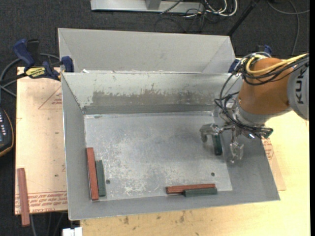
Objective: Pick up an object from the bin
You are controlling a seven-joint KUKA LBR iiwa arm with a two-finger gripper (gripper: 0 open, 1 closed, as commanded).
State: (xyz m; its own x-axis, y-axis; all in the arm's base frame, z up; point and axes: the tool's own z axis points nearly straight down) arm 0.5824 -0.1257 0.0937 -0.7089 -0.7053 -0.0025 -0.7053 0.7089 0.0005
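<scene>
Single camera mounted above bin, angled down from near side, far wall faced. Whole bin framed, middling distance. Arm seen at frame right.

Red sticks in bin: two. Dark green sticks: three.

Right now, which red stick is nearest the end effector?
The front red stick, lying crosswise near the end effector. The left red stick lies lengthwise, far across the bin.

dark floor with loose cables and a grey metal stand foot behind.
</scene>
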